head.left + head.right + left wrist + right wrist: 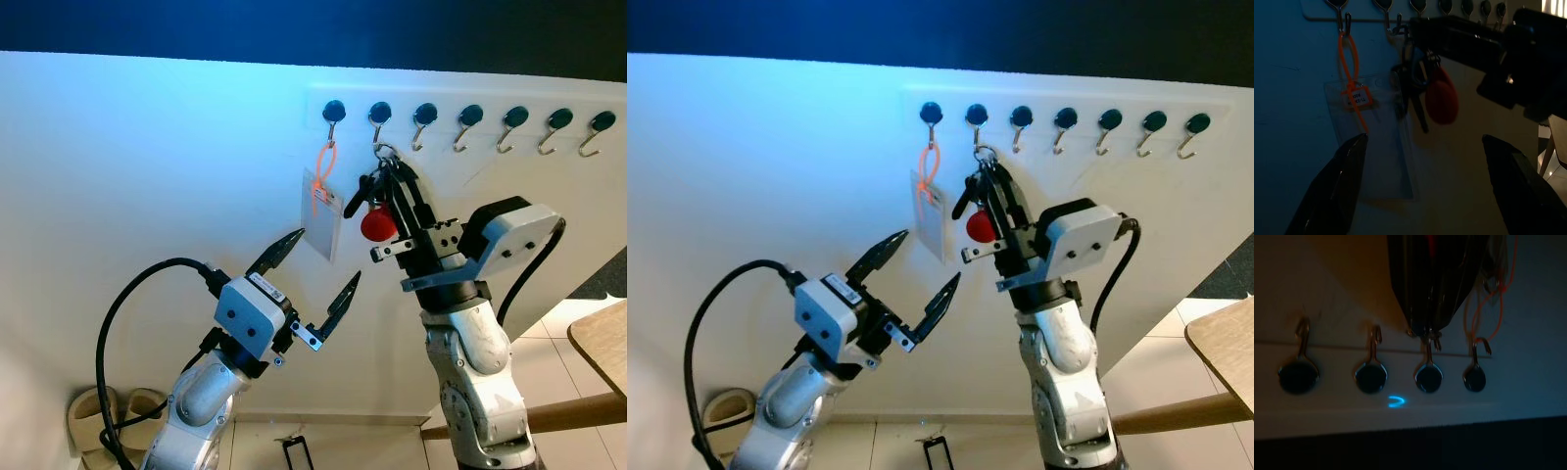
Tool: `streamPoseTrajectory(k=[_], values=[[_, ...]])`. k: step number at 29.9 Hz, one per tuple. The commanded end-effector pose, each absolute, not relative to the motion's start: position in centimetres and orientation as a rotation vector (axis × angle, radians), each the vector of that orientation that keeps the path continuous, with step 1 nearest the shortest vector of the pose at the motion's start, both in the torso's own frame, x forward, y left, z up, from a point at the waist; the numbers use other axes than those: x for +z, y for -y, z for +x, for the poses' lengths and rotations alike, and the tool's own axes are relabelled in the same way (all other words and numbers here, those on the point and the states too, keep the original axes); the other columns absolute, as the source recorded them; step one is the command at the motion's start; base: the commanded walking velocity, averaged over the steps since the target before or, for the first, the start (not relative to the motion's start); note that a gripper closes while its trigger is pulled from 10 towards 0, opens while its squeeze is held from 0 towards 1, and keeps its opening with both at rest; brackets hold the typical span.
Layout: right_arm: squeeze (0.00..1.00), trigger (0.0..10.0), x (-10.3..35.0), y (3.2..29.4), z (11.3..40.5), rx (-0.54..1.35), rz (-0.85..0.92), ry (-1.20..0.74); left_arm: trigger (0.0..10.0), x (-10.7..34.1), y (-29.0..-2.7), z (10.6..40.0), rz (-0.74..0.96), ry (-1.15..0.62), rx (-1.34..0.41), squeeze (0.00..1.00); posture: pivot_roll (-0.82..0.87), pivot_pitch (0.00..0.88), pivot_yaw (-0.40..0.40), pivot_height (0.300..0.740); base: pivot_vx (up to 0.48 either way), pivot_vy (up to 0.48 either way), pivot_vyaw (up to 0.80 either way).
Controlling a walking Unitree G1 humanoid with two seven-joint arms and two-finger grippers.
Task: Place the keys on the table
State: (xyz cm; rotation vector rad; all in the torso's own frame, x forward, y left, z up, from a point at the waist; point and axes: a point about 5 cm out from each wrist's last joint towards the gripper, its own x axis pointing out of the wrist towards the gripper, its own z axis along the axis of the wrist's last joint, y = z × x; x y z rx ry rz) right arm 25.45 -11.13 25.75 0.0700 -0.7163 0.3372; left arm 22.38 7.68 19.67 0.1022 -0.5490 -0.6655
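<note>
A white wall (147, 176) faces the viewer, washed in cool blue light on its left and upper parts and turning warmer cream toward the right. Above it runs a dark navy band (313, 29). High on the wall, a white rail (460, 98) carries a row of seven metal hooks (509, 132) with round dark heads, stretching to the right. Far below, pale floor tiles (549, 352) show at the right. A light wooden table corner (602, 343) enters from the right edge, with a wooden bar (578, 416) beneath it. On the floor at the lower left sits a pair of beige slippers (98, 416). A small black rectangular frame (297, 455) lies on the floor near the bottom centre.
</note>
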Motion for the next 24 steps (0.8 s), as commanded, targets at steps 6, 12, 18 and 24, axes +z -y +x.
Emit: streamPoseTrajectory(k=[6, 12, 18, 24], values=[[0.0, 0.0, 27.1, 10.9, 24.8, 0.363, 0.082, 0.774, 10.0, 19.9, -7.7, 22.2, 0.098, 0.556, -0.679, 0.0, 0.05, 0.103, -0.033, 0.74, 0.0, 0.0, 0.0], [0.0, 0.0, 27.3, 10.3, 24.5, 0.4, 0.081, 0.787, 10.0, 20.0, -7.6, 22.2, 0.098, 0.557, -0.677, 0.0, 0.05, 0.102, -0.036, 0.74, 0.0, 0.0, 0.0], [0.0, 0.0, 27.9, 9.9, 24.4, 0.421, 0.075, 0.81, 10.0, 20.0, -7.6, 22.1, 0.097, 0.557, -0.677, 0.0, 0.05, 0.102, -0.036, 0.74, 0.0, 0.0, 0.0], [0.0, 0.0, 28.6, 9.8, 24.4, 0.425, 0.081, 0.831, 10.0, 19.9, -7.6, 22.2, 0.098, 0.558, -0.678, 0.0, 0.05, 0.101, -0.037, 0.74, 0.0, 0.0, 0.0]])
